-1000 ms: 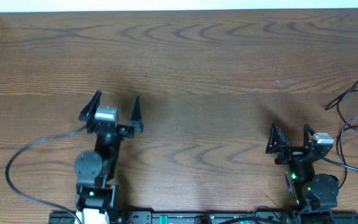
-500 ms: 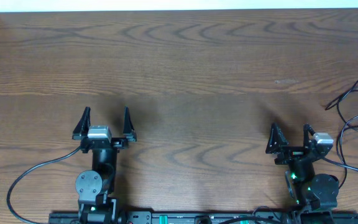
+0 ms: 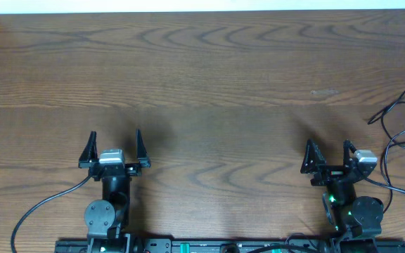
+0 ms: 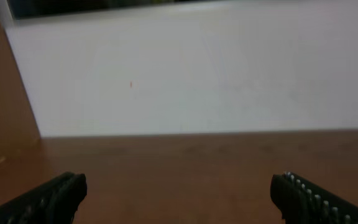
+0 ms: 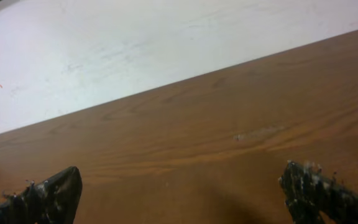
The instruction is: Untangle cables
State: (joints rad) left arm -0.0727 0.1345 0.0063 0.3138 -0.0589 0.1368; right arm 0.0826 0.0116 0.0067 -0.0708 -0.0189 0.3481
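Note:
The cables (image 3: 403, 121) lie at the table's far right edge in the overhead view: thin black cords in loose loops, partly cut off by the frame, with a pale bit at the very edge. My left gripper (image 3: 114, 140) is open and empty near the front left. My right gripper (image 3: 328, 152) is open and empty near the front right, left of the cables and apart from them. Both wrist views show bare wood between spread fingertips (image 4: 55, 194) (image 5: 48, 193) and the white wall above; no cable shows in them.
The brown wooden table (image 3: 209, 84) ends at a white wall along the back (image 3: 202, 5). Thicker black arm wires run off the left arm base (image 3: 41, 207) and beside the right arm base (image 3: 399, 188).
My left gripper has drawn back toward the front edge and turned to point straight ahead, still open. The right arm and the cables have not moved.

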